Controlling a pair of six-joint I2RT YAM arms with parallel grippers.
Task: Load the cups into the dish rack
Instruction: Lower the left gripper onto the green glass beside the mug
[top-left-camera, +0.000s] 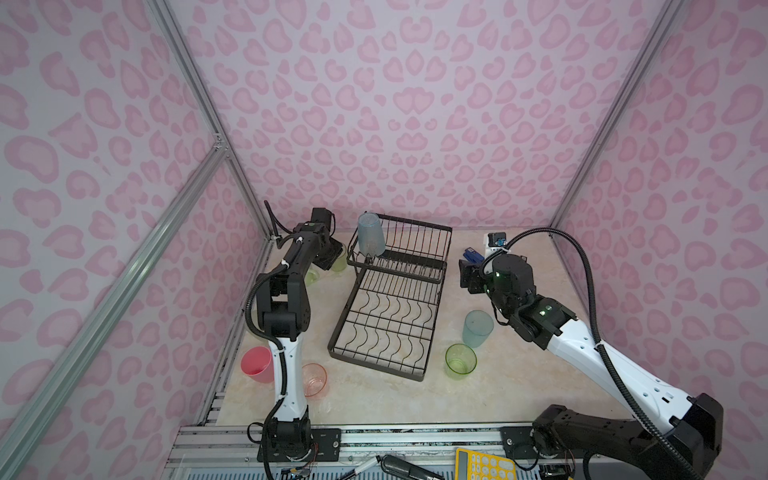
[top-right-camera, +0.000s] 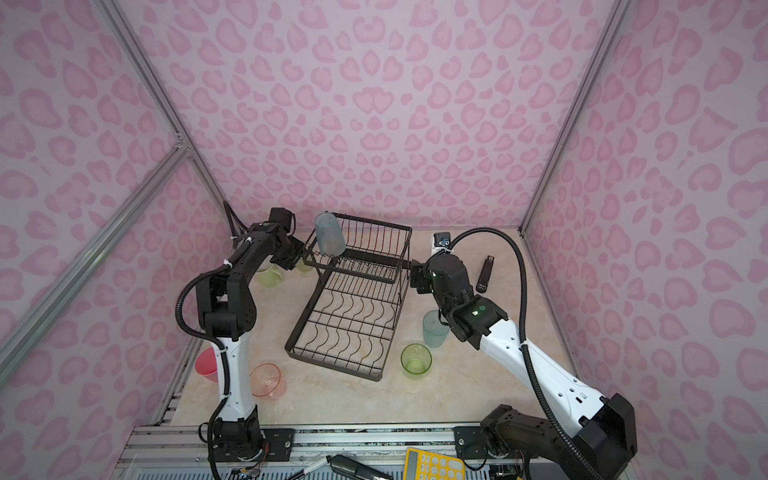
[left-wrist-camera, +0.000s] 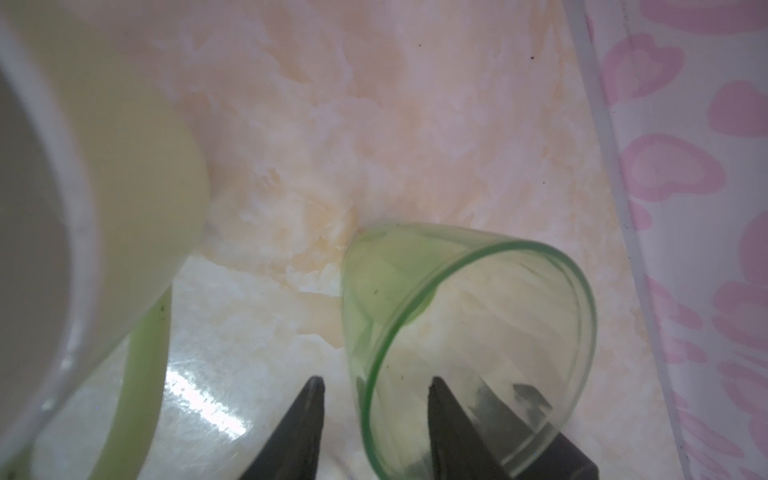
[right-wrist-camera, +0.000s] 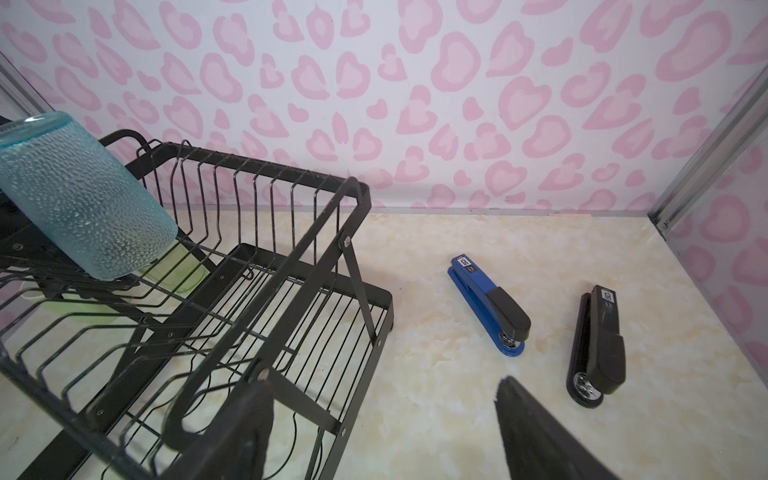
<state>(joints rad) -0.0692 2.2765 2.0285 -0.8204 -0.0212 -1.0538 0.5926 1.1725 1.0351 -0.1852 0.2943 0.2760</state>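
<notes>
Left wrist view shows the left gripper (left-wrist-camera: 376, 386) part-open astride the rim of a green tumbler (left-wrist-camera: 457, 299), which stands on the table far left of the dish rack (top-left-camera: 374, 365) beside the pale-green mug (left-wrist-camera: 137, 166), so the pickup seems in hand; next it should pinch the wall and lift clear

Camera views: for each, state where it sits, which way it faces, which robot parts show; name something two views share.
Top views: high in front, looking down toward the back wall; both arms flank the dish rack.
Left wrist: faces the table; left gripper astride a green cup's rim.
Right wrist: faces the back wall; right gripper open beside the rack.
Shared: right wrist and top views show the inverted blue cup.
</notes>
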